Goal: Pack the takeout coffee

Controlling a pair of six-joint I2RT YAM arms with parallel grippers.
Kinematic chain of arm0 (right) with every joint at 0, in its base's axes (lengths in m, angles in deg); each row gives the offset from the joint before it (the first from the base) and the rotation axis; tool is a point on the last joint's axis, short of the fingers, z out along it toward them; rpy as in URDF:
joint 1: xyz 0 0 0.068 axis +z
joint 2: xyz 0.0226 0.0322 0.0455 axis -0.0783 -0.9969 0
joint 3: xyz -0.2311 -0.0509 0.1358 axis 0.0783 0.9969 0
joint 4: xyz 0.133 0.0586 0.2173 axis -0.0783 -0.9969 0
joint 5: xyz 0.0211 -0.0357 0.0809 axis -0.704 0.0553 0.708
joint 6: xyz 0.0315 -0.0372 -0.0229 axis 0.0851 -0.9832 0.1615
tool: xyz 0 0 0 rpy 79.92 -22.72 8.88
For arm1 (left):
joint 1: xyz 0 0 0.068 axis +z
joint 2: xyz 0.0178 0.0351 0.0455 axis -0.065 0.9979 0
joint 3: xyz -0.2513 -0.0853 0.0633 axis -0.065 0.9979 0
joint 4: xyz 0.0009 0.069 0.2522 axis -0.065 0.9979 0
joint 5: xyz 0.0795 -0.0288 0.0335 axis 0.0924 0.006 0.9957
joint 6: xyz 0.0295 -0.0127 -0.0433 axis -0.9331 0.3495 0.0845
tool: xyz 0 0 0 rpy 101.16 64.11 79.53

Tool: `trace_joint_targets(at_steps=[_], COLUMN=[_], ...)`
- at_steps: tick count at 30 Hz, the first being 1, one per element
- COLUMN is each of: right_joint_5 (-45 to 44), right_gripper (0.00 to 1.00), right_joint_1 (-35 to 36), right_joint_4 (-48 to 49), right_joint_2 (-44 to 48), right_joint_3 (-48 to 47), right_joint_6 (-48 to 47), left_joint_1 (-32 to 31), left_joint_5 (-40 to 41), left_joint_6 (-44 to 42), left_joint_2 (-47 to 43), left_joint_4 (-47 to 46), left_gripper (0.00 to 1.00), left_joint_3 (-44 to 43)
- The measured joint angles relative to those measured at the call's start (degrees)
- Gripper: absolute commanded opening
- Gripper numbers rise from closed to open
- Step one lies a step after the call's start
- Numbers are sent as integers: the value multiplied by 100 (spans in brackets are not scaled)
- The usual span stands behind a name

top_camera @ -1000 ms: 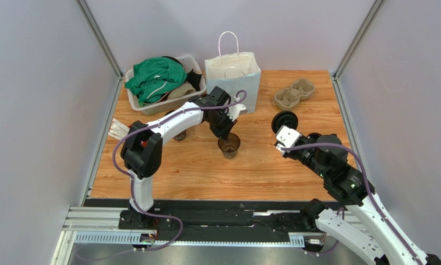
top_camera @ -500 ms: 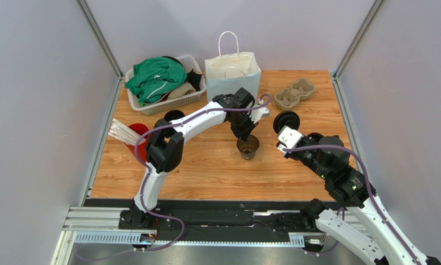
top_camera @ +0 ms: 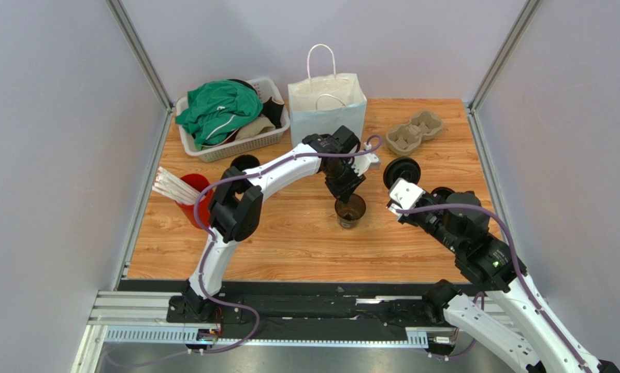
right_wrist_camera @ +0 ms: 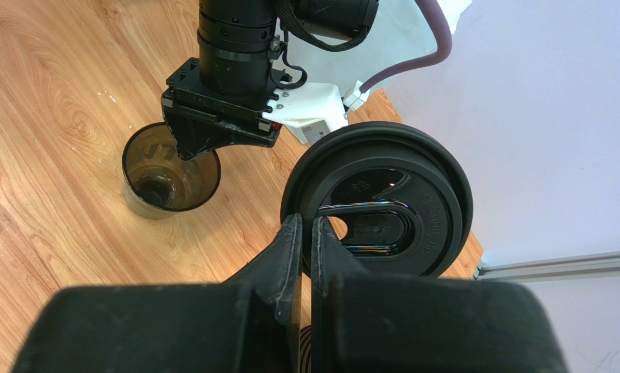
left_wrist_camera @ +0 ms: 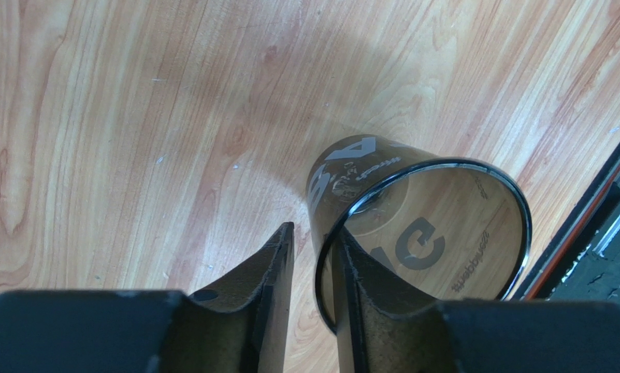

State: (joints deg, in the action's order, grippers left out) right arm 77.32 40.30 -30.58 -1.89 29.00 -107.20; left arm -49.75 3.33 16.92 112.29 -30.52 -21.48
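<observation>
The cup (top_camera: pixel 350 211) is standing lidless on the tabletop (top_camera: pixel 289 241). The left claw (left_wrist_camera: pixel 309 256) is sitting parted astride its rim; the right claw (right_wrist_camera: pixel 305 233) is pinching the lid (right_wrist_camera: pixel 391 194) beside the cup. Lidding appears in hand; next, the lid needs levelling over the cup.

Can't read the small print on the cup (left_wrist_camera: pixel 414 225); lid (right_wrist_camera: pixel 383 194) edge hidden behind my right end effector (right_wrist_camera: pixel 306 225); red cup (top_camera: pixel 196 196) half behind left arm (top_camera: pixel 289 166).

Item count by kind
One coffee cup (top_camera: pixel 350 210), at least two black lids (top_camera: pixel 402 170), one white paper bag (top_camera: pixel 328 106), one basket (top_camera: pixel 236 146), one cardboard carrier (top_camera: pixel 414 132) with two cells, one red cup (top_camera: pixel 192 186), several white straws (top_camera: pixel 169 184).
</observation>
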Motion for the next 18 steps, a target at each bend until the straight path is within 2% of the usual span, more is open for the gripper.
trace_joint_targets(at_steps=[6,9,11,13,15,16,18], right_joint_5=[2,2,7,35,83,114,212], right_gripper=[0,0,0,0,0,0,0], right_joint_1=[0,0,0,0,0,0,0], right_joint_4=[0,2,2,2,-9,-15,-149], right_joint_2=[0,-2,-2,-13,-48,-76,-179], right_joint_3=[2,2,2,2,2,-2,-61], right_joint_6=[0,0,0,0,-2,-4,-9], left_joint_1=[-2,-2,-2,0,22,44,109], left_joint_5=[-9,-28,-66,-127,-210,-262,-400], left_joint_6=[59,116,157,195,262,304,404], left_joint_2=[-7,-35,-63,-98,-146,-175,-289], left_joint_4=[4,4,7,7,11,7,9], left_gripper=[51,65,67,79,80,95,97], left_joint_3=[-81,-103,-103,-111,-133,-136,-131])
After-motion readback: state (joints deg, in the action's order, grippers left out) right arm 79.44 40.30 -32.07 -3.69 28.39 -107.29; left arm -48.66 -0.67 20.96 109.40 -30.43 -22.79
